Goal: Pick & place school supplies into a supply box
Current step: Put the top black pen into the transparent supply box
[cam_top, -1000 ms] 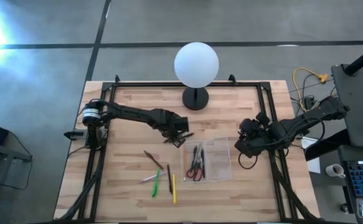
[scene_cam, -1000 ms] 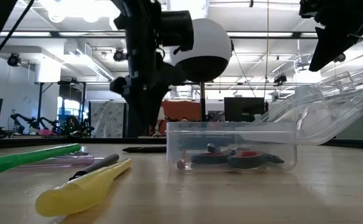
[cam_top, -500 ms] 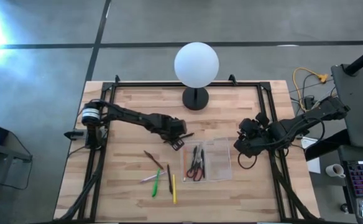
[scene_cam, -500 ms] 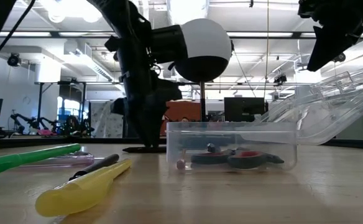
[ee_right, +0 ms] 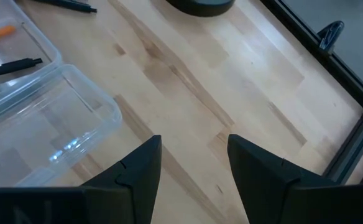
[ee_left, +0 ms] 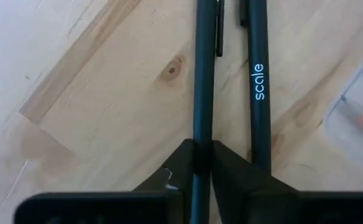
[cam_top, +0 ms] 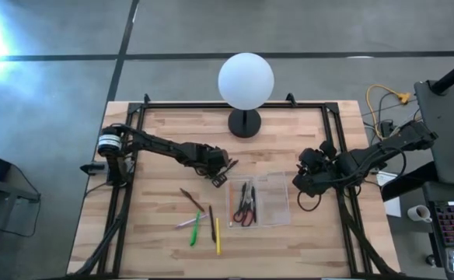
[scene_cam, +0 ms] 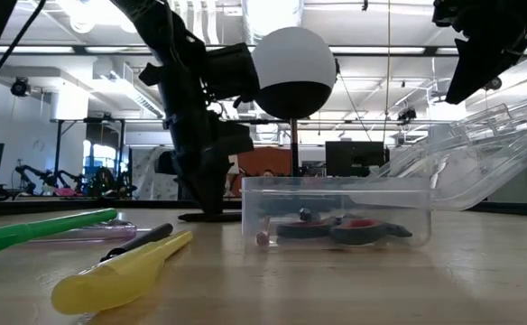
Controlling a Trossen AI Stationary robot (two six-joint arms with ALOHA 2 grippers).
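Observation:
Two dark pens lie side by side on the wood just beyond the far left corner of the clear supply box point(cam_top: 258, 199). My left gripper point(ee_left: 201, 157) stands over them, shut on the left dark pen point(ee_left: 202, 81). The other pen, printed "scale" point(ee_left: 258, 93), lies free beside it. The box stands open, with the red-handled scissors point(cam_top: 246, 208) and an orange-red pen point(ee_right: 1, 34) inside. A brown pencil point(cam_top: 191, 199), pale pen point(cam_top: 186, 223), green pen point(cam_top: 195, 229), dark pencil point(cam_top: 211, 219) and yellow pen point(cam_top: 217, 236) lie on the table left of the box. My right gripper point(ee_right: 194, 163) waits open, right of the box. My left gripper pinches the left dark pen's barrel point(ee_left: 201, 134) between its two fingertips point(ee_left: 180, 163), below the clip. The fingers come from above, pointing down point(scene_cam: 211, 206), one on each side of the barrel. The pen lies level along the table point(scene_cam: 205, 217).
A white globe lamp point(cam_top: 246, 78) on a black stand point(cam_top: 245, 123) is at the table's far middle. The box's open lid point(scene_cam: 480, 153) slopes up toward the right. A black frame rail point(cam_top: 134, 148) runs round the table. Bare wood shows at the near right.
My left gripper has come down from above the table until its fingertips reach the dark pens, and it has drawn slightly toward the table's left. The pens, box and right arm have stayed where they were.

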